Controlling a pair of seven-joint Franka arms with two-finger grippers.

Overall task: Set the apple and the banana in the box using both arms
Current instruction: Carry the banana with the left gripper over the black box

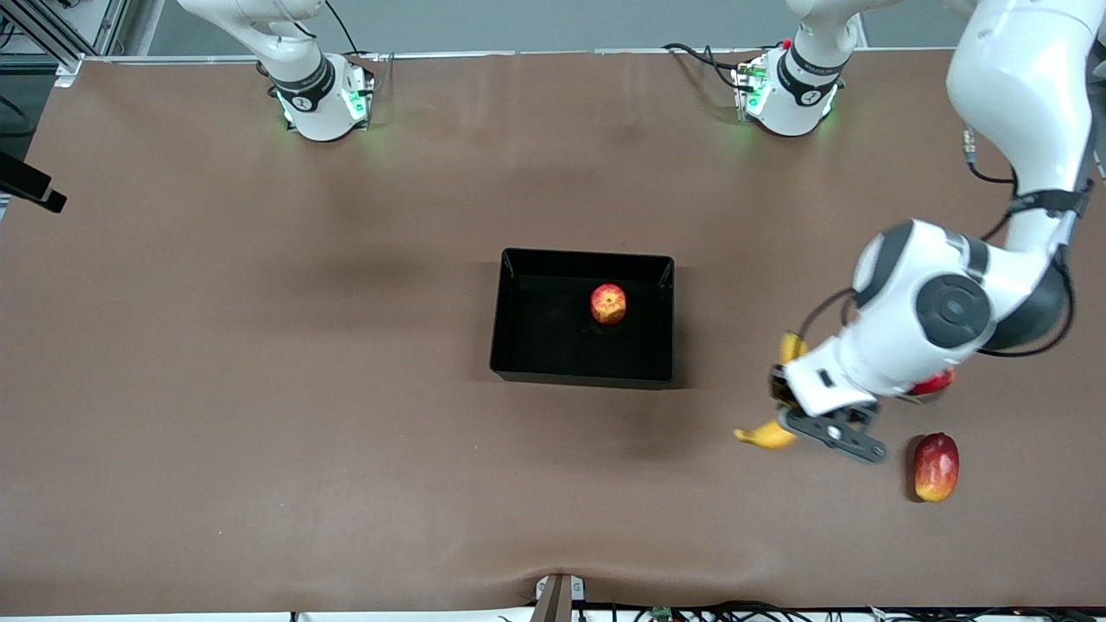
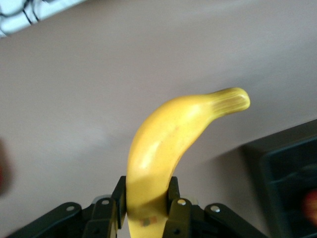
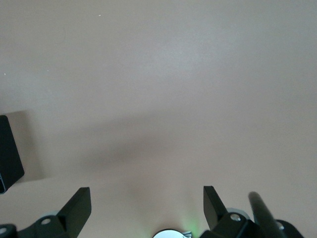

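The apple (image 1: 608, 303) lies in the black box (image 1: 587, 256) at mid table. My left gripper (image 1: 780, 390) is shut on the yellow banana (image 1: 765, 436) and holds it in the air over the table, between the box and the left arm's end. In the left wrist view the banana (image 2: 168, 144) is clamped between the fingers of the left gripper (image 2: 147, 198), and a corner of the box (image 2: 282, 153) shows. My right gripper (image 3: 147, 203) is open and empty over bare table; only its tip shows at the left edge of the front view.
An oval red-and-yellow fruit (image 1: 936, 466) lies toward the left arm's end, nearer the front camera than the box. A solid red round fruit (image 1: 933, 383) is mostly hidden under the left arm. A box corner (image 3: 7, 158) shows in the right wrist view.
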